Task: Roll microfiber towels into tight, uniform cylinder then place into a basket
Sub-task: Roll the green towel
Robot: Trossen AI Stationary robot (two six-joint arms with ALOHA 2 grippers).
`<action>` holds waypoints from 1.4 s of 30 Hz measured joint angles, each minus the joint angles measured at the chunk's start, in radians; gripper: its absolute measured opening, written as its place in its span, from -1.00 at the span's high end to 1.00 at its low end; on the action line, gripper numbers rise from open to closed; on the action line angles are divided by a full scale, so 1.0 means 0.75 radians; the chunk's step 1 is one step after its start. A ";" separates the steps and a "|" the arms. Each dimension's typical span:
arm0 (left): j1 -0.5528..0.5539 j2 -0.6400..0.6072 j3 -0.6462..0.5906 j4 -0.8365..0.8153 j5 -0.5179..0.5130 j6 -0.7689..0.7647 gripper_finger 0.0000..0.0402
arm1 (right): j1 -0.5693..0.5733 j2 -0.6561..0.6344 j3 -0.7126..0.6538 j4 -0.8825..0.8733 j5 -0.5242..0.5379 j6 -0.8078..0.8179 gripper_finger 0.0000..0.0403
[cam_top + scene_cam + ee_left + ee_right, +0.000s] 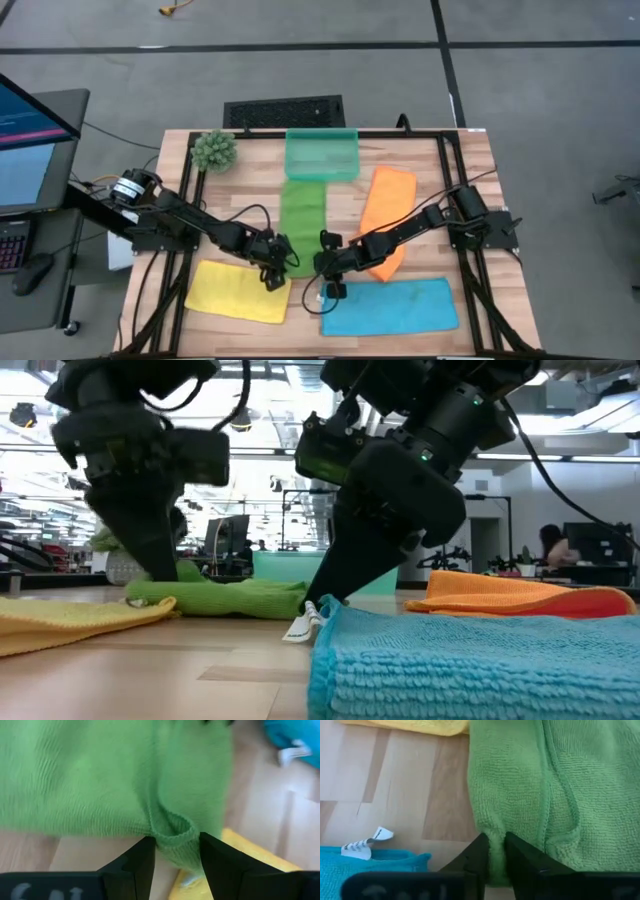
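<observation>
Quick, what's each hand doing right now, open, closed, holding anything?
Left hand: fingers part open around the near edge of the green towel, a fold between them.
Right hand: fingers closed on the same towel's edge.

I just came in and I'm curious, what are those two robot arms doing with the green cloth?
Both arms are working on the soft green microfiber towel, which lies flat below the translucent teal plastic basket. The left gripper is part open around its near edge and the right gripper pinches that edge, likely to start rolling it. The yellow towel, orange towel and bright blue towel lie flat, unrolled.
</observation>
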 joint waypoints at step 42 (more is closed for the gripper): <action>-0.157 -0.004 0.274 -0.327 -0.165 0.457 0.29 | -0.018 0.008 0.034 -0.009 -0.125 0.095 0.85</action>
